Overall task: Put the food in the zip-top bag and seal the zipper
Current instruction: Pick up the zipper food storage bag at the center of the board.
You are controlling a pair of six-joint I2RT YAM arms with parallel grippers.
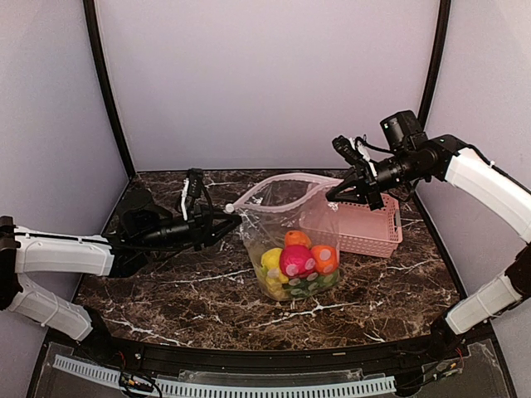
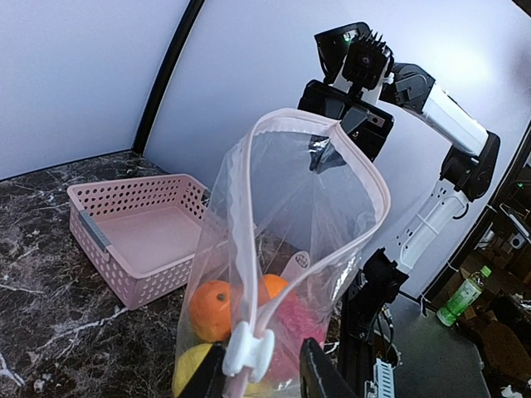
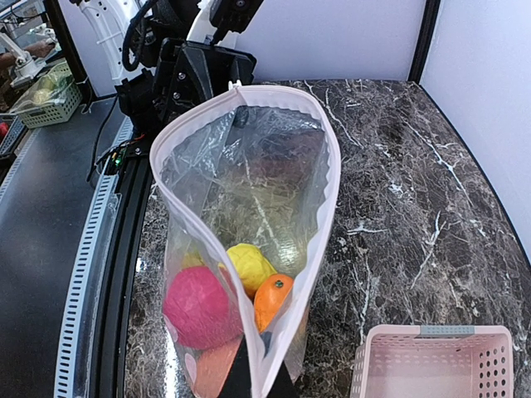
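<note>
**Zip-top bag (image 1: 282, 211) held up by its mouth between two grippers, the food (image 1: 309, 264) already inside.**

On the left, the left gripper (image 2: 261, 375) reaches in high over the marble table (image 1: 166, 282). Its fingers (image 2: 319, 373) stand apart on either side of the white slider (image 2: 249, 348) at one end of the zipper (image 2: 365, 191), with a gap showing beside one finger. The bag stands mid-table with its bottom resting on the marble and its mouth gaping in a wide loop. An orange (image 1: 296, 239), a red round fruit (image 1: 295, 260), a yellow lemon (image 1: 270, 259) and green pieces (image 1: 314, 283) lie heaped at the bottom. At the loop's other end the right gripper (image 1: 333, 196) has its jaws pressed together, pinching the zipper. A pink basket (image 1: 369, 232) sits just beside the bag to the right.
</note>
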